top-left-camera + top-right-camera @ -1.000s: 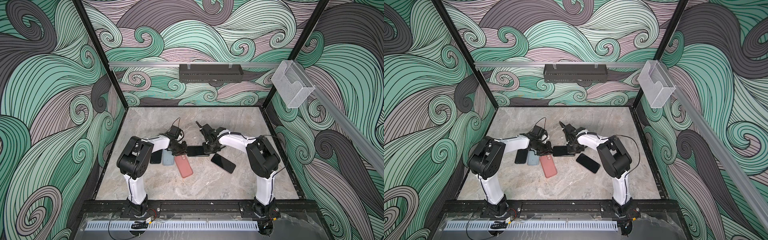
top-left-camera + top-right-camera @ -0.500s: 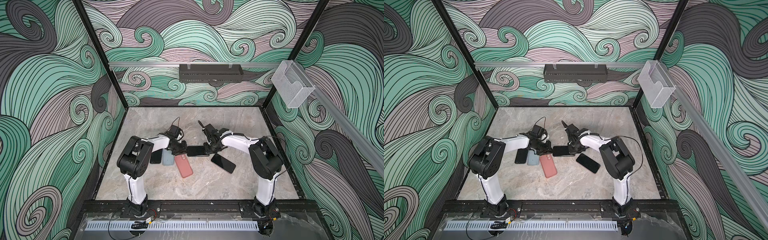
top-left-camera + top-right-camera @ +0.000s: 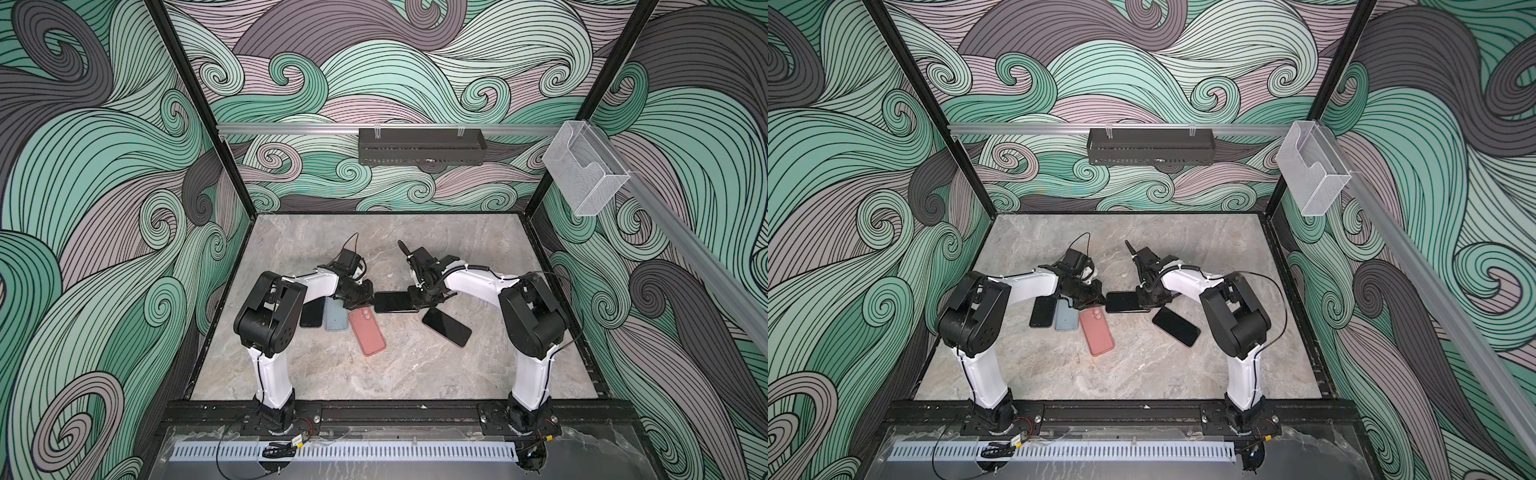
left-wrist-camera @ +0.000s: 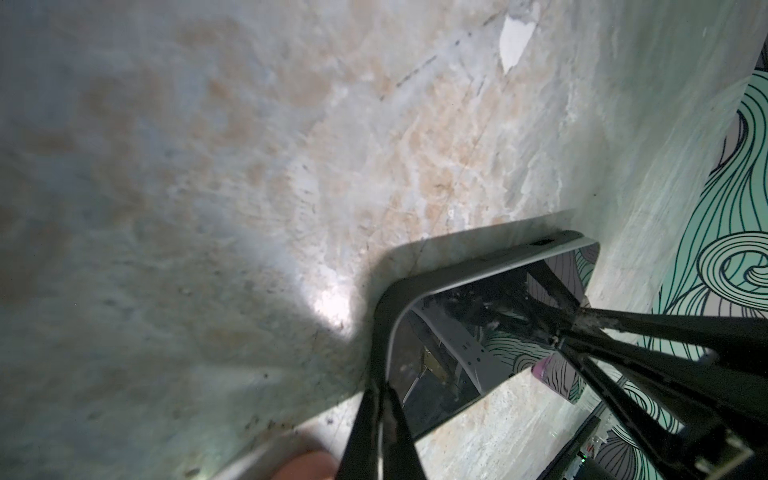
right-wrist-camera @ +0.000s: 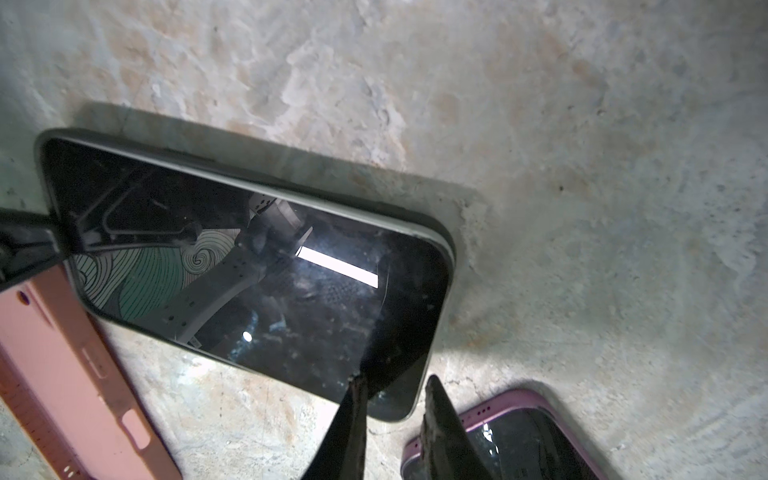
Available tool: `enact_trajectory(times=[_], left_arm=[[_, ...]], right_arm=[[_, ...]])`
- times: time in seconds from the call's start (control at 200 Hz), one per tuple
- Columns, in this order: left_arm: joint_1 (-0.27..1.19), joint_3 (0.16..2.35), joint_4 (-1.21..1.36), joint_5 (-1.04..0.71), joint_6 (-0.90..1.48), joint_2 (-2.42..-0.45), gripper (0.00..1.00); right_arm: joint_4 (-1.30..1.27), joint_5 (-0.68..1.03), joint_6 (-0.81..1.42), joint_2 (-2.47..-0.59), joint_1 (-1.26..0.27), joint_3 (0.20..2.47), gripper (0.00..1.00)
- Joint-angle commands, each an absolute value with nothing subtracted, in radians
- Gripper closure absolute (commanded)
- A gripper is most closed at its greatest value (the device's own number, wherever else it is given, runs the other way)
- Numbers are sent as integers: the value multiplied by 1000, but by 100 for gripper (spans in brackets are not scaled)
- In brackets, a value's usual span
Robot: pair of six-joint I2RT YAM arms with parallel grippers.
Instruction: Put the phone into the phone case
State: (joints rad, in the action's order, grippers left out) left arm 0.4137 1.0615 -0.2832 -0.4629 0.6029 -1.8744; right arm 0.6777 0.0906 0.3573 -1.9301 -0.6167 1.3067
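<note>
Black glossy phone lies flat, screen up, mid-way between both arms on the marbled grey table. A thin grey rim runs round it; can't tell if that is a case lip or the phone's own frame. Left pincer has its fingers together, tips at the phone's short edge; whether they nip the rim is unclear. Right pincer is a little apart, one finger over the glass and one off the corner, clamped on nothing.

Risks, as judged:
- **Skid or spin:** glass and marble both look slick, so a push from one end alone likely skids or spins the phone instead of seating it.
- **Slip-off:** the closed left tips can slide off the rounded edge.
- **Bad seating:** if that rim is a case, uneven pressing may leave a corner popped out.
- **Knocked neighbours:** the salmon-pink silicone case sits just beside the phone's left end, and the purple-rimmed dark phone just beside the right pincer. A careless sweep knocks either.
</note>
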Motion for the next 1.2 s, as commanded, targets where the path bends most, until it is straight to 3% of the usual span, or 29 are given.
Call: enact_trajectory(times=[0.0, 0.28, 1.196], left_arm=[[437, 1051, -273, -414, 606, -1951, 93], [437, 1058, -288, -407, 601, -1947, 92], [436, 1064, -302, -397, 597, -1940, 89]], right_arm=[[794, 103, 344, -1929, -614, 1276, 76], [789, 77, 348, -1871, -608, 1249, 84], [723, 125, 321, -1851, -580, 1287, 80]])
